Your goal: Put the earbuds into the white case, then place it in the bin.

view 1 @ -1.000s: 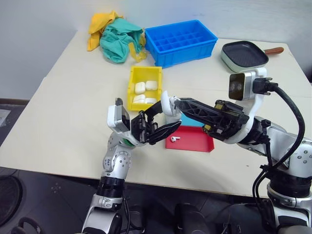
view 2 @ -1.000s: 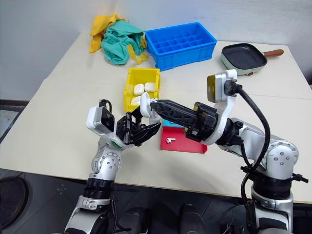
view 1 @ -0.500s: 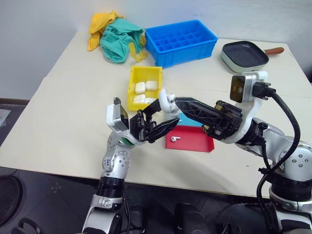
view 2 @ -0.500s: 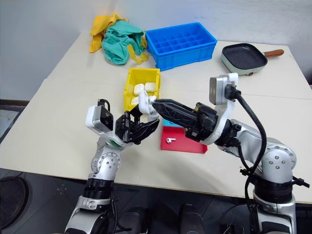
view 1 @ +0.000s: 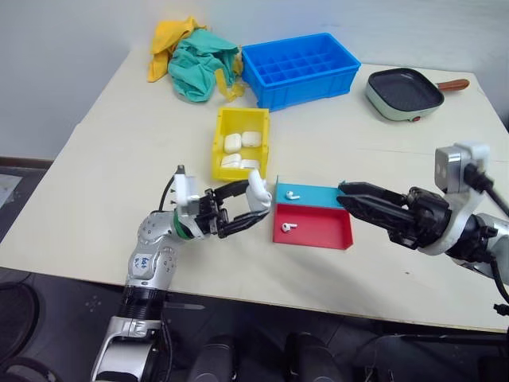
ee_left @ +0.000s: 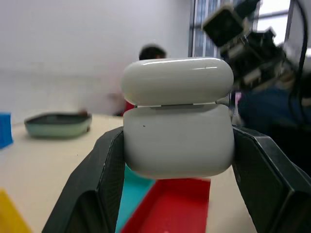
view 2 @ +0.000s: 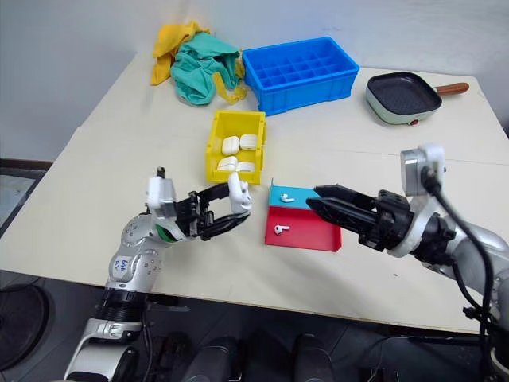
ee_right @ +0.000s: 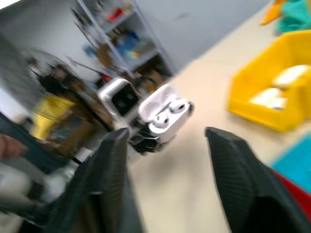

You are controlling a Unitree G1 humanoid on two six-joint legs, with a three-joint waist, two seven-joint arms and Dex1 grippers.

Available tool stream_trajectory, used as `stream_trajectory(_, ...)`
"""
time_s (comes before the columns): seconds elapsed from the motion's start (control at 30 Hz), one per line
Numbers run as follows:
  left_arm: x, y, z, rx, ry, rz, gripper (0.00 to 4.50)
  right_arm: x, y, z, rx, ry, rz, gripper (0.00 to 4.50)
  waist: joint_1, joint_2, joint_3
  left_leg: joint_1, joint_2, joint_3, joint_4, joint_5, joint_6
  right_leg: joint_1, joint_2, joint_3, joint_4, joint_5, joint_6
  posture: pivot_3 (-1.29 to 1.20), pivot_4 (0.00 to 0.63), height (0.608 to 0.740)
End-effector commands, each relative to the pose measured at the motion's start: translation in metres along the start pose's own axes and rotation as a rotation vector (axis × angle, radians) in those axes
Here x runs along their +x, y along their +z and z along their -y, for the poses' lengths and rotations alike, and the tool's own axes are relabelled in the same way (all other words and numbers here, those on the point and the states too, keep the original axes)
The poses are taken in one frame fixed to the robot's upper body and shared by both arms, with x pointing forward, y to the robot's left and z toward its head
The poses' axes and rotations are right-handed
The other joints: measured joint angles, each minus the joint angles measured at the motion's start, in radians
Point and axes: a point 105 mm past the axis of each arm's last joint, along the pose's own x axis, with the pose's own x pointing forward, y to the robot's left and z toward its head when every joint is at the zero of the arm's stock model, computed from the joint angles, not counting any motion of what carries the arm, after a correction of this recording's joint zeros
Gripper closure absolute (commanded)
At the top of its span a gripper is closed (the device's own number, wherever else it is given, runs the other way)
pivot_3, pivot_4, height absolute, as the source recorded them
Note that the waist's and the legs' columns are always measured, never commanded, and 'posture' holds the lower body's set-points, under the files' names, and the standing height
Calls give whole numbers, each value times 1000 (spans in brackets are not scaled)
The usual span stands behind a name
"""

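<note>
White case beside teal-and-red tray, yellow bin behind

A robotics lab or workshop room, by the look of it.
You're working at a plain beige table against a bare white wall; your right wrist view shows cluttered metal shelving, and your left wrist view shows tall windows.
</note>
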Motion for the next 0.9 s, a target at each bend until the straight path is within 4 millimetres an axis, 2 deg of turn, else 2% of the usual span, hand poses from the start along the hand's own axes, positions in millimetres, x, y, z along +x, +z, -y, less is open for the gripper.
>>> stream_trajectory(0.03,12,-2,3,79,-81,-103,1712,9,-5,-12,-322,69,-53,3443,0,0,0,0,0,0,0,0,0,0,0,0,0,0,0,0,150,740)
stream_trajectory(0.13,23,-4,14,95,-171,-146,1712,24,-5,-19,-421,137,-30,4492,-4,0,0,0,0,0,0,0,0,-1,0,1,0,0,0,0,150,740)
stream_trajectory(0.37,38,-3,25,127,-237,-172,1712,48,-6,-30,-463,242,-33,4492,-2,-1,0,0,1,-1,0,0,-1,0,0,-1,0,0,0,0,150,740)
stream_trajectory(0.53,41,1,26,131,-235,-152,1712,58,-23,-21,-454,229,-119,4492,-2,-1,0,0,1,-1,0,0,-1,0,0,-1,0,0,1,0,150,740)
stream_trajectory(0.67,40,10,24,137,-212,-134,1712,44,-33,-6,-443,170,-187,4492,1,-1,0,0,0,-1,0,0,-1,0,-1,-1,0,0,1,0,150,740)
stream_trajectory(0.8,29,15,24,112,-197,-122,1712,15,-34,9,-396,74,-208,4492,0,-1,0,0,0,-2,0,0,-1,0,-1,-2,0,0,1,0,150,740)
stream_trajectory(0.9,17,18,19,45,-130,-112,1712,-6,-39,11,-384,19,-201,4492,0,-1,1,0,0,-2,0,0,-1,0,-1,-2,1,0,1,0,150,740)
